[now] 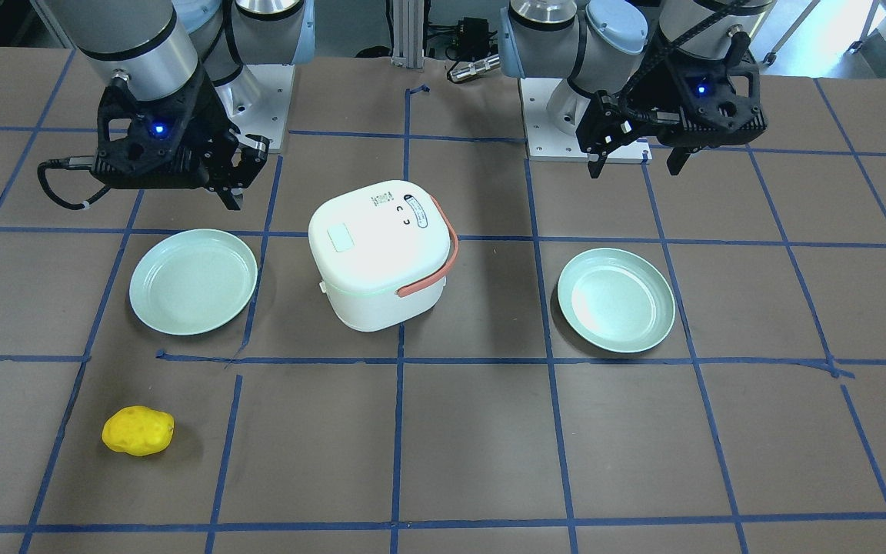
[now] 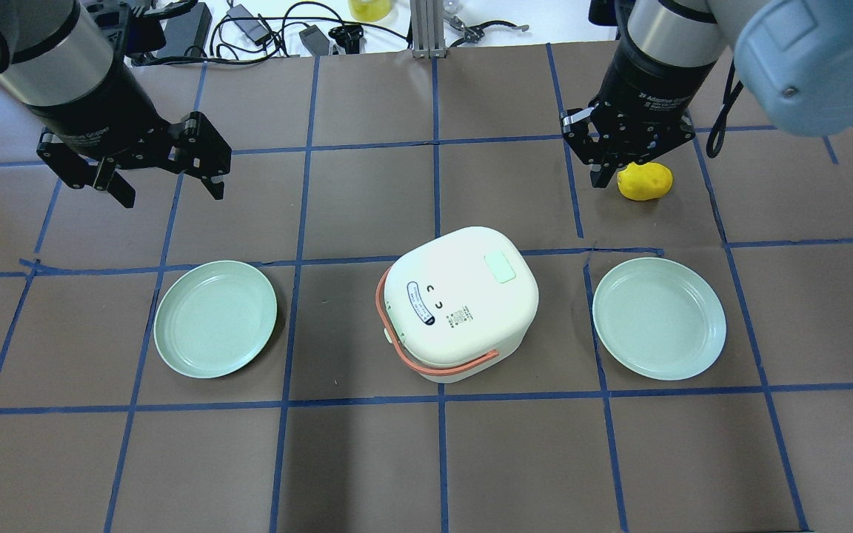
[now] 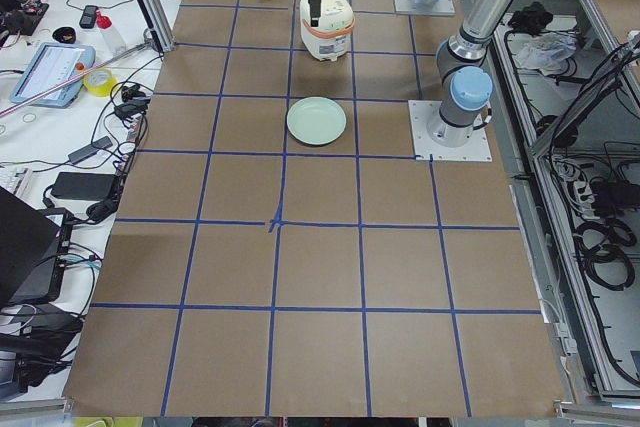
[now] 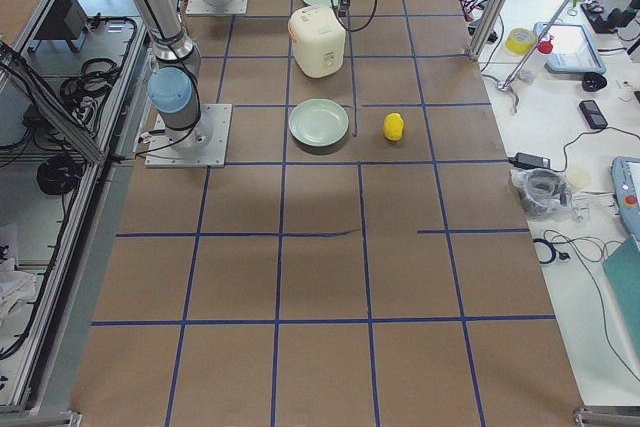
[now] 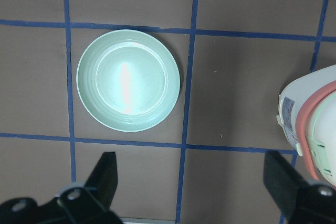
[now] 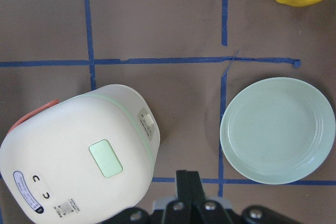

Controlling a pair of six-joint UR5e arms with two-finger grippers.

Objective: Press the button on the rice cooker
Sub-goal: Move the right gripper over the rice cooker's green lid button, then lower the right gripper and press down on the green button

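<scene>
We've got the right gripper [image 2: 604, 178] pinched together, probably so it pokes the rice cooker [image 2: 463, 303] like one blunt tip; left gripper [image 2: 172, 197] hangs spread apart, well clear.

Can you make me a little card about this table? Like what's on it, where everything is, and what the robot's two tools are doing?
Middle: white rice cooker, lid shut, orange handle lying down around it
Robot's left side: left plate, pale green, empty
Robot's right side: right plate, pale green, empty
Further out: yellow lumpy thing, past the right plate
Left tool: open, holding nothing, above the table
Right tool: shut, holding nothing, not touching the cooker
Button pressed: not yet
</scene>
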